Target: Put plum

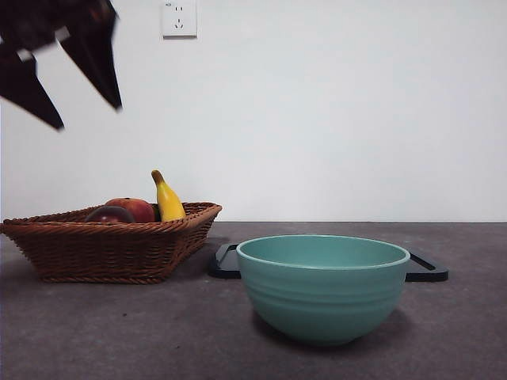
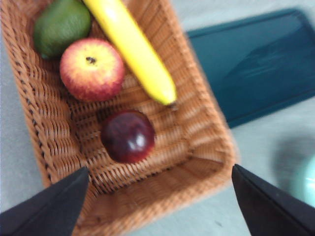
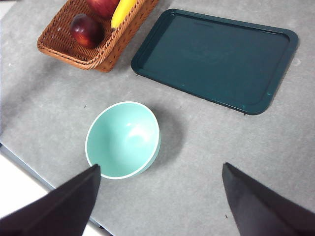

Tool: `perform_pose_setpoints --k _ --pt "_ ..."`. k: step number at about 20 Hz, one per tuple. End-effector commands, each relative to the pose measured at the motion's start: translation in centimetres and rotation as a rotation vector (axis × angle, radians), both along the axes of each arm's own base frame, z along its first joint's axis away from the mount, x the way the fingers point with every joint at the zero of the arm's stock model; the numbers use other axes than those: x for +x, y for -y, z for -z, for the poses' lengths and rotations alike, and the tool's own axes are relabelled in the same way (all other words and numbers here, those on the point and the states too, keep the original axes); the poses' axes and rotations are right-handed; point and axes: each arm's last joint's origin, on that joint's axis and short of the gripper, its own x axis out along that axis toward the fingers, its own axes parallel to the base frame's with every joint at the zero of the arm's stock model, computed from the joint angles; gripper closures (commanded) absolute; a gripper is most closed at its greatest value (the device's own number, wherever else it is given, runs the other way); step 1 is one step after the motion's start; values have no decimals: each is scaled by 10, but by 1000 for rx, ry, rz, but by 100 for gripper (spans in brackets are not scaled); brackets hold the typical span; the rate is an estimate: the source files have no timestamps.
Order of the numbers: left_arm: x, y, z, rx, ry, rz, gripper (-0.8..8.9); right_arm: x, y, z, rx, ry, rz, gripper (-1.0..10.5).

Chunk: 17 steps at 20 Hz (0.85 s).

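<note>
Bowl point(image 1: 322, 285) empty; plum point(image 2: 128, 136) in basket point(image 2: 44, 142); left fingers point(image 2: 157, 206) apart above.

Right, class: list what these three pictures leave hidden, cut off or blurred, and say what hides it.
- Plum, front view: only its top shows; the basket rim hides the rest.
- Green fruit, left wrist view: cut by the picture edge, and only a dark sliver in the front view.
- Tray, front view: mostly behind the bowl.
- Bowl, left wrist view: a blurred sliver at the edge.
- Left tool: only jaw tips show, open above the basket.
</note>
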Motion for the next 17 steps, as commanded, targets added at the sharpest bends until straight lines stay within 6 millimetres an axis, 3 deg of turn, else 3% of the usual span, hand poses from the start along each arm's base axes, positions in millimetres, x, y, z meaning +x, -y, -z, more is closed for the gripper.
perform_pose_setpoints --k 1,11,17 --pt "20 10 15 29 -14 4 350 0 -1 -6 10 17 -2 551" --pt "66 27 83 120 -102 16 350 0 -1 -6 11 15 0 551" --pt "75 30 102 136 -129 24 350 0 -1 -6 11 15 0 551"
